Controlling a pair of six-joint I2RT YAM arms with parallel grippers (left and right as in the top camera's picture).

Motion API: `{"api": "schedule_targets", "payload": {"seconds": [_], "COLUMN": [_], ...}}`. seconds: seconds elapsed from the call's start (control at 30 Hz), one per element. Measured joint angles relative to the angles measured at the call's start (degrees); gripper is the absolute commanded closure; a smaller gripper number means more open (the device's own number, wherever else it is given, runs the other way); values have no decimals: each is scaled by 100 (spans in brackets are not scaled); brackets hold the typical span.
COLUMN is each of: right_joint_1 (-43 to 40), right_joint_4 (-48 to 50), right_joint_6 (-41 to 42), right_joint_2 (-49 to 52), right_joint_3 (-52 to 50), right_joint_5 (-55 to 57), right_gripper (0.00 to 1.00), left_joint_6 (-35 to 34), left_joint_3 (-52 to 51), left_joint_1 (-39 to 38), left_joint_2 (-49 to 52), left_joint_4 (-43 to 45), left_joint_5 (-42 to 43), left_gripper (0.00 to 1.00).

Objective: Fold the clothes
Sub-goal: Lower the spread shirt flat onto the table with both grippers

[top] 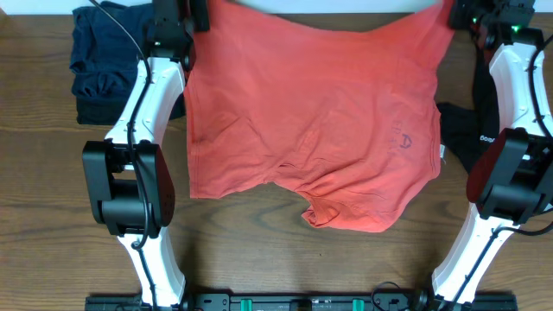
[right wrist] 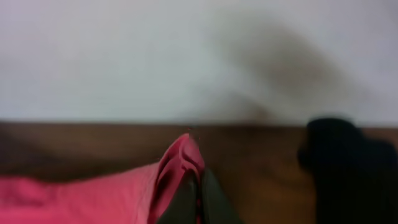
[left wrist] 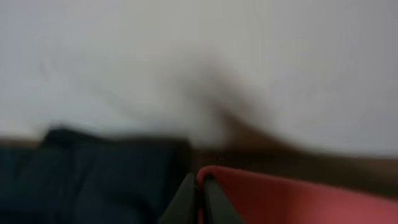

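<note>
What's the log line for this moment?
left hand: shut on red T-shirt | right hand: shut on red T-shirt | state: spread, unfolded

Shirt [top: 311, 121]: spread on the table [top: 259, 259], at its middle, between the two arms.
Shirt's near edge: bunched in a fold right of centre.
Pile [top: 104, 60]: far left on the table, left of the shirt, partly under the left arm.
Garment [top: 471, 142]: just right of the shirt, partly behind the right arm.
Left gripper [left wrist: 199, 182]: pinching the shirt's far left corner, pile to its left.
Right gripper [right wrist: 199, 180]: pinching the shirt's far right corner, garment to its right.
</note>
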Motion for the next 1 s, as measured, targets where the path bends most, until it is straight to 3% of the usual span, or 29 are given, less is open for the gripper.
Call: {"api": "schedule_targets", "payload": {"seconds": [0.17, 0.53, 0.73, 1.0], "right_joint_1": [0, -59, -358, -549], "right_joint_4": [-1045, -2813, -3305, -3637], "right_joint_6": [-72, -271, -328, -372], "right_joint_2": [0, -566, -789, -780], "right_joint_3": [127, 197, 275, 275], "right_joint_5": [-46, -85, -50, -24], "right_gripper": [99, 99, 99, 99], "left_joint_6": [0, 0, 0, 0], "left_joint_3": [2, 4, 9, -9], "left_joint_1": [0, 149, 461, 717], "left_joint_2": [0, -258, -518, -518], "left_joint_4": [-1058, -2511, -3261, -3526], "left_joint_5": [20, 42, 39, 42], "left_gripper": [94, 94, 94, 94]}}
